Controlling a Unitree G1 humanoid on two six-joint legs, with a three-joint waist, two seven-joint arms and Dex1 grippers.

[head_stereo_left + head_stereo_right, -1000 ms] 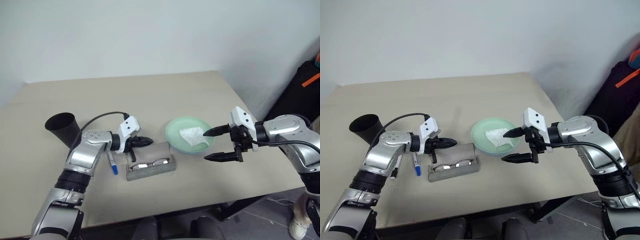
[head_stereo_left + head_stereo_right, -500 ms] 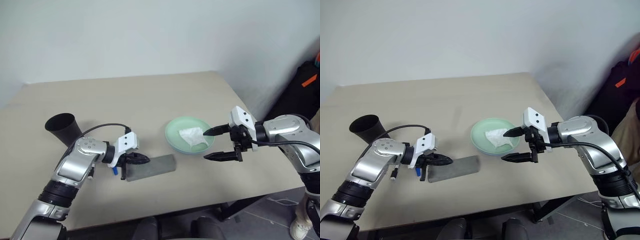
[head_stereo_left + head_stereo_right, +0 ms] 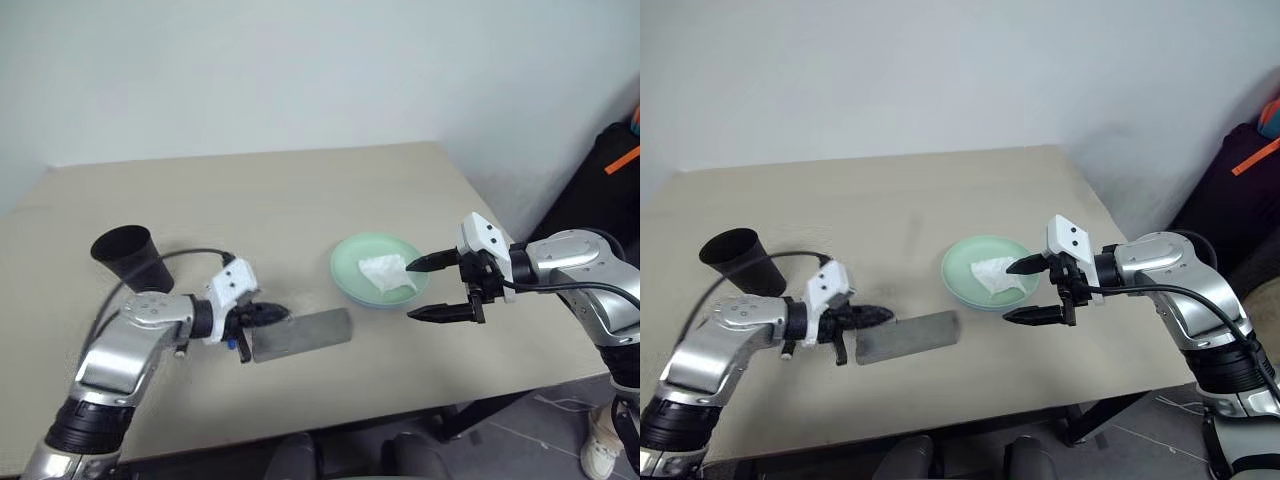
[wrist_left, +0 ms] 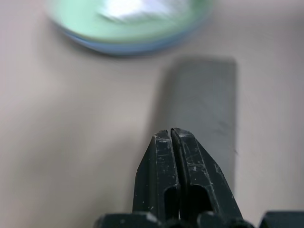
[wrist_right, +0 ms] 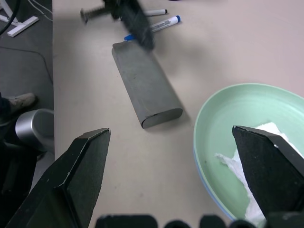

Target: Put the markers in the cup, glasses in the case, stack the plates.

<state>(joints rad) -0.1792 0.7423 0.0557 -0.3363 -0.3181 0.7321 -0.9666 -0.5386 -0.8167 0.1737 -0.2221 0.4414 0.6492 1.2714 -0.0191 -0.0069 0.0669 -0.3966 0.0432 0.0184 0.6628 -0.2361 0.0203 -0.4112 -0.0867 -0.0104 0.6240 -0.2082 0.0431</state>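
Note:
The grey case (image 3: 300, 335) lies with its lid shut in the middle of the table, and the glasses are hidden. My left gripper (image 3: 280, 314) is shut on nothing, its tip just at the case's left end. Two markers, blue-capped (image 5: 164, 22) and black-capped (image 5: 154, 12), lie on the table behind that gripper. The black cup (image 3: 125, 255) stands at the far left. The green plate (image 3: 350, 255) sits on the blue plate (image 4: 118, 47), with a white tissue (image 3: 385, 272) in it. My right gripper (image 3: 411, 290) hangs open at the plates' right edge.
A dark bag with an orange strap (image 3: 612, 165) stands beyond the table's right side. The table's front edge runs close below the case. A shoe (image 5: 16, 102) shows on the floor beside the table.
The case's lid has gone from open, with the glasses showing inside, to shut. My left gripper has drawn back to the left off the case. The right arm has kept still.

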